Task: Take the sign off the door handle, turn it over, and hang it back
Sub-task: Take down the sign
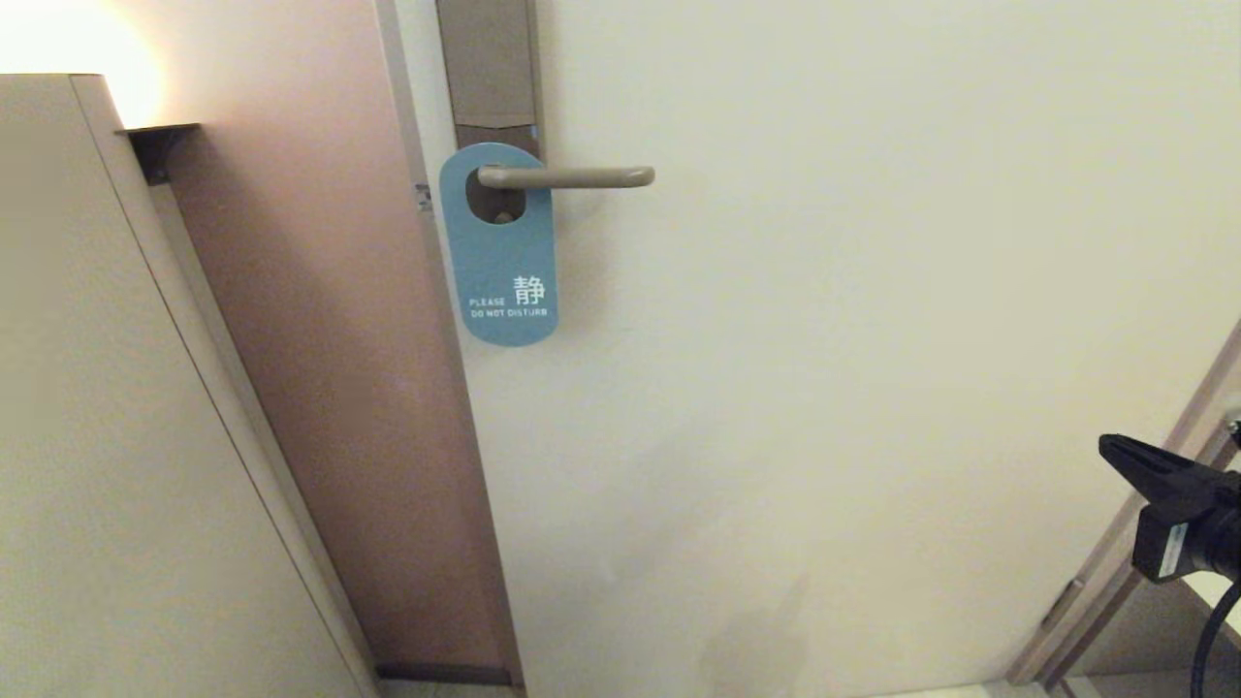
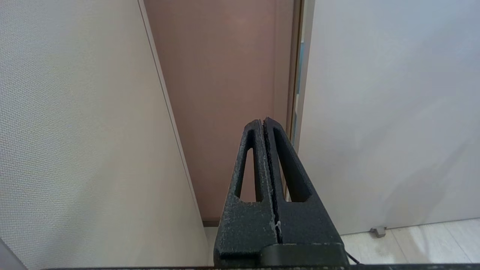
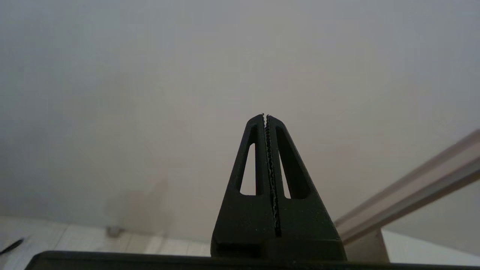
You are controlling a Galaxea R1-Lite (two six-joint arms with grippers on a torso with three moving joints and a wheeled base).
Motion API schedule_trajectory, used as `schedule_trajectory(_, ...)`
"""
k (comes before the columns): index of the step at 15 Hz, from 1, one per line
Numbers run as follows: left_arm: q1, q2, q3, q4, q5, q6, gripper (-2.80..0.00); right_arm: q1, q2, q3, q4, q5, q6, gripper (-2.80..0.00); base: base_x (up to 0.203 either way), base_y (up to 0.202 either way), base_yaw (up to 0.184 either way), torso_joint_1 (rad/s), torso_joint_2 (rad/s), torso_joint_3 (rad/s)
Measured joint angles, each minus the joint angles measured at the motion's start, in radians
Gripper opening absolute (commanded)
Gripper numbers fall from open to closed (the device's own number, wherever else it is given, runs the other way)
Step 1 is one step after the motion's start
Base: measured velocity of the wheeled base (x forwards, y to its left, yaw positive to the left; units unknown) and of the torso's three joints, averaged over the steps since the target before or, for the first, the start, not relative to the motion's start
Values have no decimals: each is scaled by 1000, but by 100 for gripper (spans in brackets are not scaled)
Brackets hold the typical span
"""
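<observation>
The sign (image 1: 502, 262) hangs by its hole on the door handle (image 1: 572, 176), blue face out, reading "PLEASE DO NOT DISTURB". The handle is a straight beige lever on a tall grey-brown plate (image 1: 490, 68). My right gripper (image 1: 1107, 444) is shut and empty at the lower right of the head view, far below and right of the sign; in its wrist view (image 3: 264, 116) it faces the bare door. My left gripper (image 2: 261, 120) is shut and empty, low down, facing the door edge; it does not show in the head view.
The cream door (image 1: 873, 339) fills the middle and right. A brown wall strip (image 1: 320, 339) and a beige panel (image 1: 97, 436) stand at the left. A door stop (image 2: 378, 231) sits on the pale floor. A frame edge (image 1: 1163, 465) runs at the right.
</observation>
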Motion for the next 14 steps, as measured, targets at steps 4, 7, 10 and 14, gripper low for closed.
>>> schedule_trajectory(4, 0, 0, 0, 0, 0, 0, -280, 0, -50, 82, 1, 1, 52, -280, 0, 0, 0, 0, 0, 0)
schedule_trajectory(7, 0, 0, 0, 0, 0, 1, -280, 0, -94, 155, 1, 3, 66, -280, 0, 0, 0, 0, 0, 0)
schedule_trajectory(10, 0, 0, 0, 0, 0, 0, -280, 0, -149, 217, 2, 3, 95, -280, 0, 0, 0, 0, 0, 0)
schedule_trajectory(14, 0, 0, 0, 0, 0, 0, -280, -1, -246, 247, 70, 5, 181, -280, 0, 0, 0, 0, 0, 0)
